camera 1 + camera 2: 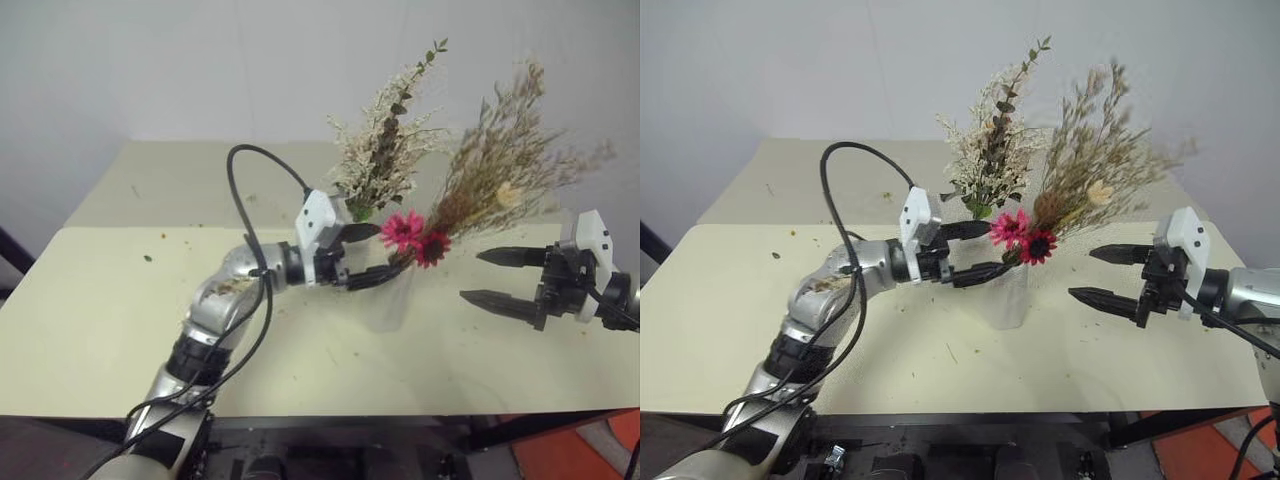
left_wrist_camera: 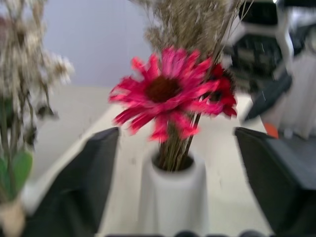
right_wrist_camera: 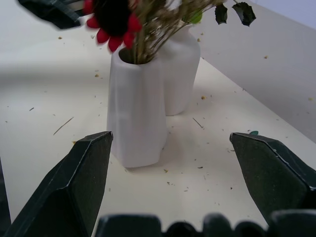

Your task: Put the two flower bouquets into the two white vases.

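both flower bouquets now stand in the two white vases mid-table, tan grasses point(image 1: 500, 165) in the taller vase point(image 3: 136, 113), cream sprigs point(image 1: 385, 150) in the squat vase point(image 3: 180, 74); left gripper point(image 1: 975, 250) is around the daisy stems, jaws apart, apparently just letting go; right gripper hangs open off to the side, empty.

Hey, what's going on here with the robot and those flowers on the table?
A two-armed robot is arranging dried flowers. Both bunches already stand in white vases on the table: the tan grasses with pink-red daisies in the taller vase, the cream-white sprigs in the round vase just behind it. The left gripper is open around the daisy stems just above the taller vase's mouth. The right gripper hangs open off to the side, holding nothing.
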Controlling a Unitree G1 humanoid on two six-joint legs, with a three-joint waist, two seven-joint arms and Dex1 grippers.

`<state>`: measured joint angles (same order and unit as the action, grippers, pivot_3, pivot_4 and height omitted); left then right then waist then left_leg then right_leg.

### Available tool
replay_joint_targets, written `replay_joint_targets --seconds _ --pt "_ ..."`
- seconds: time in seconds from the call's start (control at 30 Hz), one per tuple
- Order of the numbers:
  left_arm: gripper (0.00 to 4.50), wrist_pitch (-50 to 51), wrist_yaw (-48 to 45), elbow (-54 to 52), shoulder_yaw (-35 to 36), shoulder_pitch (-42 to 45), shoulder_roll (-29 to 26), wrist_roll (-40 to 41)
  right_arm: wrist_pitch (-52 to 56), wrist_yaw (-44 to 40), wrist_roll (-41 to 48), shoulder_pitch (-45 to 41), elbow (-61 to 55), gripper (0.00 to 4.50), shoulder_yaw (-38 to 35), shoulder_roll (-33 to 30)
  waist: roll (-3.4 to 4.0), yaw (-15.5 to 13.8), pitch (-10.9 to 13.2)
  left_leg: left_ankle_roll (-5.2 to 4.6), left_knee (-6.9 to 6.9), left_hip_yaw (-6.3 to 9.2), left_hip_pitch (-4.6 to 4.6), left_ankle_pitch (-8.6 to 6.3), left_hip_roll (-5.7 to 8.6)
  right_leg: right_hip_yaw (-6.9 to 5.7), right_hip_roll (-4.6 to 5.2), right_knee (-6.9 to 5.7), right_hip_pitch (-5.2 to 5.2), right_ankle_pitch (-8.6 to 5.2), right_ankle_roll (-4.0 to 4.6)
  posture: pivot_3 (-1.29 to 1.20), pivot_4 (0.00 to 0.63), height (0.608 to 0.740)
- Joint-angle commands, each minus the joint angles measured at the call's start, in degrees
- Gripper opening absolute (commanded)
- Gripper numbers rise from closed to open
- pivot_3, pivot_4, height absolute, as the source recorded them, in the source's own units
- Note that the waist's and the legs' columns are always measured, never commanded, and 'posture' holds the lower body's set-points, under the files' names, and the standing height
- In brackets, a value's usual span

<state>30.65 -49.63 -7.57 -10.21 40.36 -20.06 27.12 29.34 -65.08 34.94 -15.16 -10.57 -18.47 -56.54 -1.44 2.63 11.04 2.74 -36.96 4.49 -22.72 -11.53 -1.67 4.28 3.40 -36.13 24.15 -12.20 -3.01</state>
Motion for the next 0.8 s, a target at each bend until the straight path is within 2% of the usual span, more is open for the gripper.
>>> replay_joint_targets --seconds 0.03,0.23,0.47,0.6,0.8 --pt "4.28 2.7 -1.0 -5.9 4.7 -2.1 -4.3 2.9 -1.1 -0.6 -0.1 -1.8 0.1 4.5 -0.1 -0.6 0.0 0.0 0.0 0.0 0.0 0.0 0.0 0.0 0.0 0.0 0.0 -0.01 0.0 0.0 0.0 0.0 0.15 0.74" --pt "4.28 5.1 -2.0 -11.9 12.4 -7.1 -12.7 7.0 -1.9 -1.8 -1.4 -5.1 3.2 4.5 2.5 -0.4 0.0 -0.1 0.0 0.0 -0.01 -0.01 0.03 0.0 -0.02 0.0 0.0 0.01 -0.01 -0.01 0.0 0.0 0.15 0.74" --pt "4.28 0.1 -1.2 -11.1 19.7 -13.5 -20.8 2.9 -3.8 -4.2 -3.5 -8.8 7.7 4.5 5.8 -0.4 0.0 -0.1 0.0 -0.01 0.01 -0.03 0.04 -0.01 -0.03 0.0 0.0 0.02 -0.01 -0.01 0.01 0.0 0.15 0.74" --pt "4.28 2.4 -1.5 -13.3 27.4 -20.1 -25.7 4.8 -5.2 -4.8 -4.8 -10.5 9.8 4.5 7.3 0.1 0.0 0.2 0.0 -0.02 0.02 -0.03 0.03 -0.01 -0.06 -0.01 -0.01 0.02 0.03 -0.02 0.02 0.0 0.15 0.74" --pt "4.28 4.0 -2.3 -18.8 34.5 -29.6 -28.9 8.0 -6.8 -5.3 -6.5 -12.2 12.0 4.5 8.5 0.9 0.0 -0.1 0.0 -0.06 0.04 -0.06 0.04 -0.04 -0.11 -0.02 -0.03 0.0 0.04 -0.04 0.05 0.0 0.15 0.74"
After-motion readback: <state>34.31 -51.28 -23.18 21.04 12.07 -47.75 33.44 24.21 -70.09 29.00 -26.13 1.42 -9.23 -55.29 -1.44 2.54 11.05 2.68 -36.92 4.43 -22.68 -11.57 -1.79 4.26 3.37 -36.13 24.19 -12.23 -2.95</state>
